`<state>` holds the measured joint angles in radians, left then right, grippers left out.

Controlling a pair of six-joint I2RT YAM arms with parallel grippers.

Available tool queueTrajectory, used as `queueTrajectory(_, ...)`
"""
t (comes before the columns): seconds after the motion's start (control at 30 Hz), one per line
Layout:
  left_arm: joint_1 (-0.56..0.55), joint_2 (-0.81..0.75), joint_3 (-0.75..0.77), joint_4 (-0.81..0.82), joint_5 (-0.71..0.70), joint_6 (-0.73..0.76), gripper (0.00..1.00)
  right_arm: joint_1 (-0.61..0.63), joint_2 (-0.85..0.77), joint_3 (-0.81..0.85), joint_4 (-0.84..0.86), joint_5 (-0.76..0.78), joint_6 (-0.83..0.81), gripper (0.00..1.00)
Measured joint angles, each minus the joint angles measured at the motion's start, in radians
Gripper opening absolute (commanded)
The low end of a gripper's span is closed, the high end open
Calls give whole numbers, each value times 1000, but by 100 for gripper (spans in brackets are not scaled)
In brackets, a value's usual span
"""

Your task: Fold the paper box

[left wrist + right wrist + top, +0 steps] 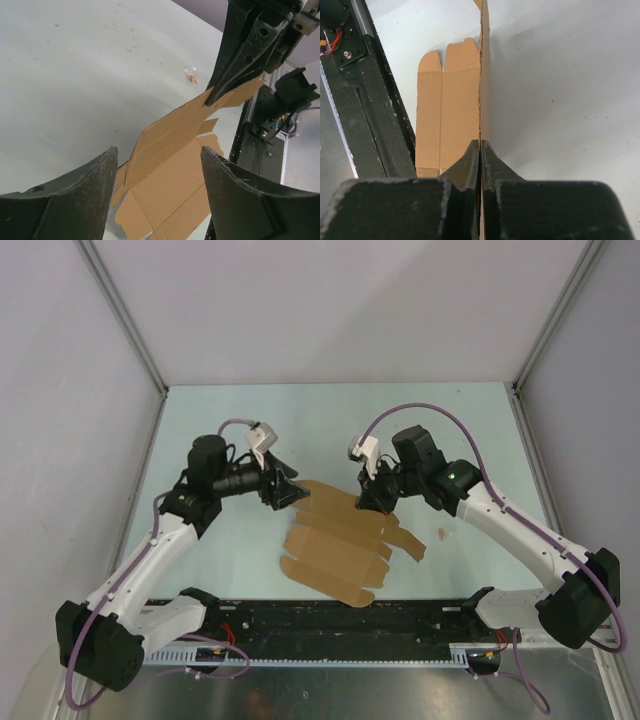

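Paper box, raised edge pinched in right jaws, left jaws wide over table

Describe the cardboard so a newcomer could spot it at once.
On the pale table, just beyond the black rail at the arms' bases, lies the paper box: a flat brown die-cut sheet with flaps. The right tool pinches its far edge, lifted; nothing else there is brown, only a tiny reddish scrap.

Tiny scrap near paper box unidentifiable, perhaps a wrapper
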<state>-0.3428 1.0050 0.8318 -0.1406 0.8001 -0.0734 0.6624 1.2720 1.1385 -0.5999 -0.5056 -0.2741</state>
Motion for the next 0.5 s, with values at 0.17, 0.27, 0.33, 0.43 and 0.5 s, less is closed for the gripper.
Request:
queueTrajectory(0.17, -55, 57, 0, -9, -23, 14, 63, 10, 0, 0, -3, -4, 0, 0)
queueTrajectory(0.27, -70, 69, 0, -28, -53, 35, 59, 12, 0, 0, -5, -5, 0, 0)
queueTrajectory(0.33, -77, 69, 1, -41, -80, 53, 56, 13, 0, 0, -6, -7, 0, 0)
queueTrajectory(0.43, -88, 71, 6, -65, -122, 76, 46, 14, 0, 0, -6, -8, 0, 0)
queueTrajectory(0.5, -92, 76, 12, -82, -145, 90, 39, 16, 0, 0, -7, -8, 0, 0)
